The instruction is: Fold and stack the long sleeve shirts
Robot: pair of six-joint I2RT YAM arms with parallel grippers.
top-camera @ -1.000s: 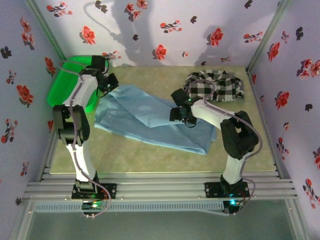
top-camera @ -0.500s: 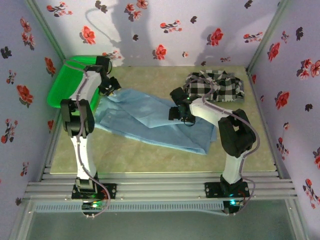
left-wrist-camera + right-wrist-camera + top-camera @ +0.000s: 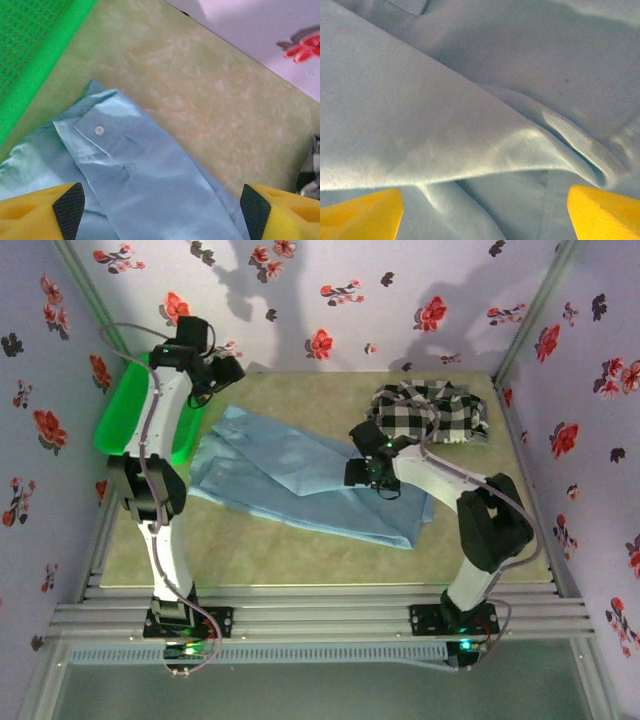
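Note:
The light blue long sleeve shirt [image 3: 290, 475] lies spread in a slanted band across the middle of the table. Its buttoned cuff [image 3: 100, 131] rests flat on the table near the basket. My left gripper [image 3: 225, 370] hangs open above that far left end, with nothing between its fingers [image 3: 70, 205]. My right gripper [image 3: 372, 480] stands open low over the shirt's right part, where a raised fold of blue cloth [image 3: 470, 150] lies between the yellow fingertips [image 3: 365, 215]. The black-and-white checked shirt [image 3: 435, 412] sits crumpled at the back right.
A green plastic basket [image 3: 125, 415] stands at the back left, its rim [image 3: 45, 55] close to the shirt's cuff. Flowered walls close in the table on three sides. Bare table shows along the front edge and between the two shirts.
My left gripper has opened, let go of the blue shirt's far left end and lifted toward the back wall. The right gripper has shifted slightly to the right, still open.

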